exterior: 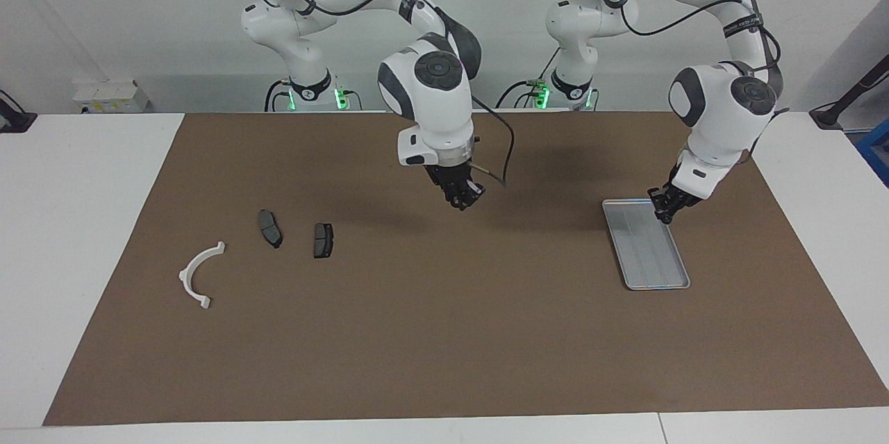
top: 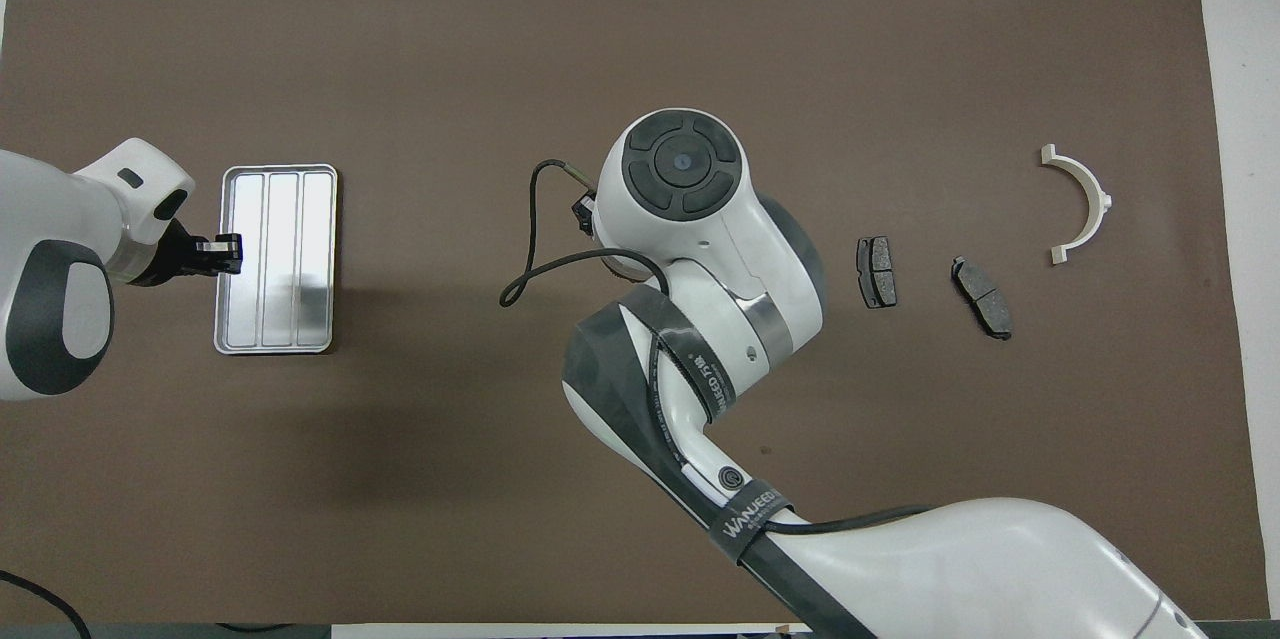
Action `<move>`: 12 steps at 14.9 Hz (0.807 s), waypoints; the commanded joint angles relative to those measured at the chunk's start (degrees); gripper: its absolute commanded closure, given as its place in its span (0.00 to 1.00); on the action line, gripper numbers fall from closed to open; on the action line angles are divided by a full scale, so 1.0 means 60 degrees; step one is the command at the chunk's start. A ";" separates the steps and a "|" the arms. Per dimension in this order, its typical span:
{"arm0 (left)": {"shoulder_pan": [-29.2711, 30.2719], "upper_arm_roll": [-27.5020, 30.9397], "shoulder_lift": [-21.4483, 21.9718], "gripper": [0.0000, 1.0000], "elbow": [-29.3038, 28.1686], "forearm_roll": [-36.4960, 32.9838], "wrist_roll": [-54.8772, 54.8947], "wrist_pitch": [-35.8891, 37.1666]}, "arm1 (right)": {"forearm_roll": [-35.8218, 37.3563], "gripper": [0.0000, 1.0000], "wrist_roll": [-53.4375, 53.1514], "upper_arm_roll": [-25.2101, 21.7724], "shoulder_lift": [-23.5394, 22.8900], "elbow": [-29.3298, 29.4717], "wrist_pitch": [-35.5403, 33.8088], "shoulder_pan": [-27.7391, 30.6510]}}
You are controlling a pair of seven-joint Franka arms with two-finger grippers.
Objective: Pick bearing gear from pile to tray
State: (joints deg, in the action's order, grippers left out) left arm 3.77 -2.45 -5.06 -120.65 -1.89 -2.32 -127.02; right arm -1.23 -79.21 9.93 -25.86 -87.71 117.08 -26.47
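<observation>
The left gripper hangs closed, gripping nothing visible, over the left long edge of the shallow silver-grey rectangular metal tray. The right gripper, its closure and contents indiscernible, hangs over bare brown mat mid-table, well apart from two dark grey brake pads and the white half-ring plastic bracket.

In the overhead view the right arm's white wrist housing covers the right claw entirely; whether that claw holds any small part is too small to tell in the facing view; the left claw shows only its black tip over the rim of the shallow silver-grey rectangular metal tray; both arms' upper links are cut off by the picture edges.
</observation>
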 commanded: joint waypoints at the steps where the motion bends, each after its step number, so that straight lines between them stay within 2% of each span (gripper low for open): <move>1: -0.0101 0.0086 0.0419 1.00 -0.0896 0.0139 -0.0053 -0.0684 | 0.0742 1.00 -0.0885 -0.0043 -0.0681 -0.0104 0.1005 -0.0405; 3: -0.0188 0.0086 0.0331 1.00 -0.1029 0.0139 -0.0155 -0.0919 | 0.1404 1.00 -0.1357 -0.0014 -0.1268 -0.0046 0.1623 -0.0495; 5: -0.0233 0.0086 0.0287 1.00 -0.1204 0.0139 -0.0170 -0.1154 | 0.1464 1.00 -0.1373 -0.0028 -0.1562 -0.0031 0.2004 -0.0495; 11: -0.0599 0.0086 -0.0006 1.00 -0.1658 0.0153 -0.0653 -0.1799 | 0.1655 1.00 -0.1388 -0.0014 -0.1666 -0.0162 0.2313 -0.0392; 12: -0.0599 0.0086 -0.0006 1.00 -0.1746 0.0139 -0.0668 -0.1901 | 0.1626 0.75 -0.1402 -0.0014 -0.1666 -0.0148 0.2313 -0.0378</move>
State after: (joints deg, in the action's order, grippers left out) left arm 1.32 -2.62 -5.44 -129.11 -1.82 -5.44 -135.99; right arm 7.27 -86.45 9.26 -36.17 -88.41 130.13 -29.48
